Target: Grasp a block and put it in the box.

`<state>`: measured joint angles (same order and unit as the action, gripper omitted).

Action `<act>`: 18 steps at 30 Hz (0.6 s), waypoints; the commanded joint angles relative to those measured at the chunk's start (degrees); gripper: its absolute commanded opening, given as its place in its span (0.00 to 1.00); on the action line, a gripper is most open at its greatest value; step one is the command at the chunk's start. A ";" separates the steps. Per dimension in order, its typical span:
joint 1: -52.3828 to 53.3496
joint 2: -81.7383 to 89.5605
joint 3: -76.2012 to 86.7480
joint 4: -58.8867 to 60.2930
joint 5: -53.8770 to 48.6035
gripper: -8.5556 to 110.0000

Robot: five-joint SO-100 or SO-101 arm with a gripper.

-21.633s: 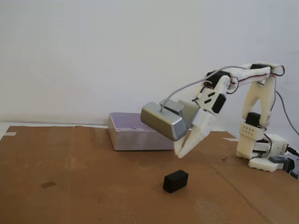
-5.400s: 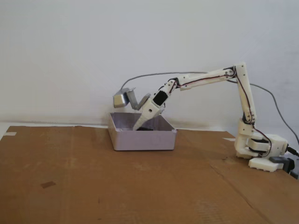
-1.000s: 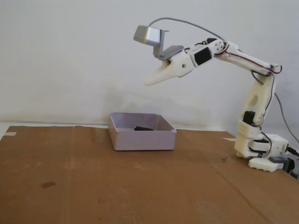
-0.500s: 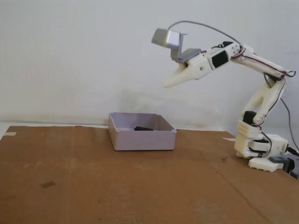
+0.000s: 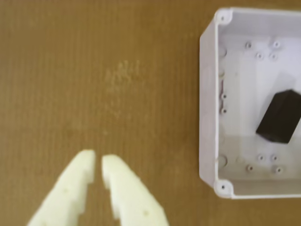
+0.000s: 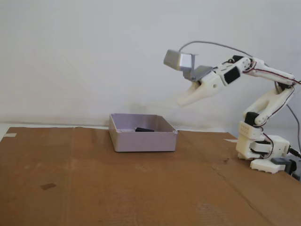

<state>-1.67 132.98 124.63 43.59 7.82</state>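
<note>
Block [image 5: 281,117] first: it lies inside the box [image 5: 209,94], dark and matte against the pale floor, turned at an angle to the walls in the wrist view and partly cut off by the right edge of that picture. In the fixed view only a dark sliver of the block [image 6: 145,129] shows above the near wall of the box [image 6: 143,141]. Nothing touches it. The box floor has small raised studs and holes near its corners, and the box itself sits flat on the brown cardboard sheet [image 6: 94,188] that covers the table.

Off to the right and well above the box in the fixed view hangs the gripper [image 6: 181,102], its pale tips pointing down and to the left, clear of everything. From the wrist view the gripper [image 5: 98,162] comes in from the bottom edge over bare cardboard, to the left of the box; its two fingers [image 5: 75,183] stand almost together with only a thin slit between them, and they hold nothing.

A shiny grey camera module [image 6: 178,60] rides on top of the wrist, with a grey cable [image 6: 211,44] arching back along the arm. The white arm [image 6: 270,101] bends down to its base [image 6: 263,153] at the right end of the cardboard. A white wall [image 6: 94,56] stands behind.
</note>
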 commanded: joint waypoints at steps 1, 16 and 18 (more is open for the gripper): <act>-0.44 7.21 1.76 -1.23 0.70 0.07; -0.09 19.42 20.21 -1.23 2.99 0.07; -0.09 20.74 22.76 -1.23 2.99 0.07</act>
<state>-1.58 149.41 147.39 43.59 10.46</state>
